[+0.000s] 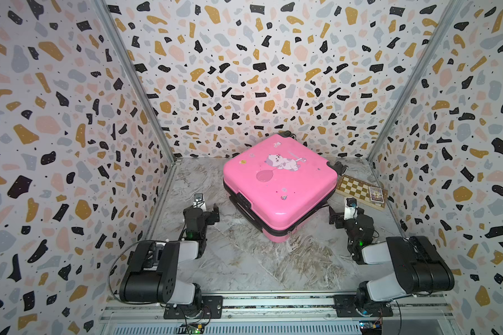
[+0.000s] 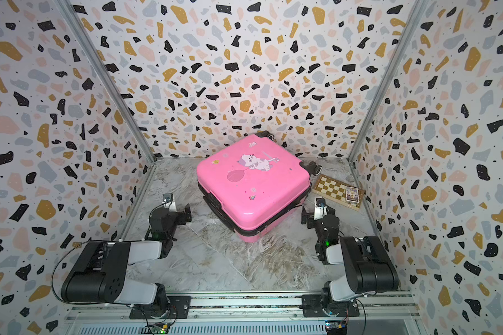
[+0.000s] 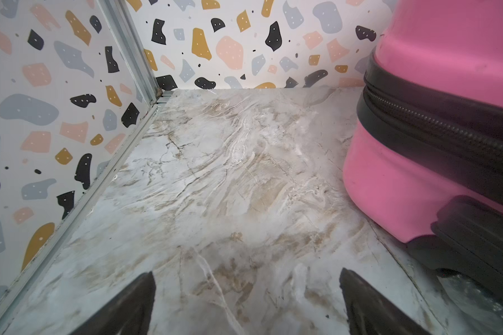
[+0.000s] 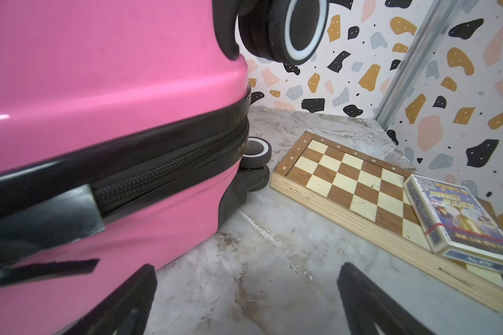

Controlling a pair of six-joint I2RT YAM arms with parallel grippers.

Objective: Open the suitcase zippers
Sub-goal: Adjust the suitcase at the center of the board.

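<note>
Suitcase lies flat on the table, cat print up. It sits toward the back wall and is turned so that one corner points at the front rail. Shell halves are together. The zippers run as a black band round the middle seam, with the teeth meshed in both wrist views. The pulls are too small to pick out with certainty.

Left claw: jaws wide, nothing between them but bare marble. It sits low over the table, near the suitcase's left side but apart from it. The black handle block is on that same side, facing this claw.

Right claw: jaws wide, holding nothing. It is just beside the suitcase's right side. One finger overlaps the pink shell in the wrist view; I cannot tell whether it touches.

Surroundings, right side:
- A chessboard lies flat between the suitcase and the right wall, beyond the right claw.
- A card box rests on the chessboard's end nearer that wall.
- Two black wheels sit at the suitcase's far right corner. The lower wheel is close to the chessboard's corner, and the upper wheel is in the air.
- On the seam nearest the right claw, a black patch covers the end of the teeth.

Speckled walls close in three sides.
</note>
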